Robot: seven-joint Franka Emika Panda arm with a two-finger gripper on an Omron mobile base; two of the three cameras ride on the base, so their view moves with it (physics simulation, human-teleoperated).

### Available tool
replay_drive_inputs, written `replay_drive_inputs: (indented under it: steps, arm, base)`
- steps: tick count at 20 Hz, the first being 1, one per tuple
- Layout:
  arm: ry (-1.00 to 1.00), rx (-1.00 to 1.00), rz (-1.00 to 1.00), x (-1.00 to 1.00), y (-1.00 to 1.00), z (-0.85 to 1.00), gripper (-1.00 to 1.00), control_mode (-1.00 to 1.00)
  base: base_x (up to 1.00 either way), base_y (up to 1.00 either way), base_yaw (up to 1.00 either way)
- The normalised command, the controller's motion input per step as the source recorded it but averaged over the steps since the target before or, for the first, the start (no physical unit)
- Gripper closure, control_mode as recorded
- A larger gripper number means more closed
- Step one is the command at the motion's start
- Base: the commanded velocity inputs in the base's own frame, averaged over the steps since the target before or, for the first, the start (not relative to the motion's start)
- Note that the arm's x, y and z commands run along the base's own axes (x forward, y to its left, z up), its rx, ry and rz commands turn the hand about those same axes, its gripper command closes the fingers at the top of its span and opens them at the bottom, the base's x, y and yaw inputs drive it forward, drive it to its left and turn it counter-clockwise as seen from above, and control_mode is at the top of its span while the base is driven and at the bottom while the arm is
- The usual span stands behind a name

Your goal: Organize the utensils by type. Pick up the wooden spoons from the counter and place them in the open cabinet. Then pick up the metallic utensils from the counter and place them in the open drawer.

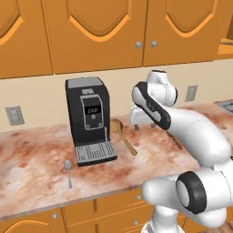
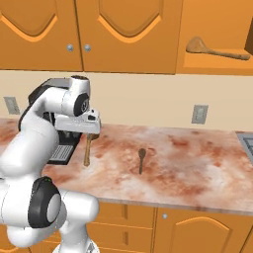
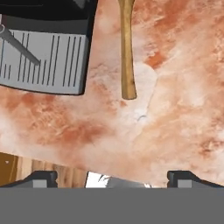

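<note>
I hold the pincer (image 3: 112,178) spread wide and empty above a wooden spoon (image 1: 123,135) lying mid-counter (image 2: 197,168) beside the coffee machine (image 1: 89,120). Another wooden spoon (image 2: 217,50) lies on the cabinet shelf (image 2: 212,66); a metal spoon (image 1: 68,171) rests near the counter's front edge.

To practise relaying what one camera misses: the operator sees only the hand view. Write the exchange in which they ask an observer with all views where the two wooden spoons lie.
Operator: Beyond the open hand I see only the handle of a wooden spoon. Where is its bowl?
Observer: On the counter, right beside the coffee machine in the left base view.
Operator: And the other wooden spoon?
Observer: The other wooden spoon lies on the shelf of the open cabinet, upper right in the right base view.
</note>
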Motion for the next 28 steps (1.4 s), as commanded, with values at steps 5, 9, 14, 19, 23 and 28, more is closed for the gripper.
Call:
replay_drive_inputs:
  steps: [5, 9, 14, 19, 23, 28]
  arm:
    - [0.07, -0.03, 0.00, 0.80, 0.24, -0.90, -1.00, -1.00]
    - [0.00, -0.08, 0.02, 0.61, 0.04, -0.80, -1.00, -1.00]
    - [0.00, -0.01, 0.04, 0.19, 0.00, -0.51, -1.00, -1.00]
    - [-0.01, 0.00, 0.06, 0.01, 0.00, -0.53, -1.00, -1.00]
    - [-0.06, 0.00, 0.06, 0.00, 0.00, -0.54, -1.00, -1.00]
    - [-0.04, 0.00, 0.06, 0.00, 0.00, -0.39, -1.00, -1.00]
  base:
    - [0.00, 0.00, 0.00]
    - [0.00, 0.00, 0.00]
    - [0.00, 0.00, 0.00]
    - [0.00, 0.00, 0.00]
    - [0.00, 0.00, 0.00]
    - [0.00, 0.00, 0.00]
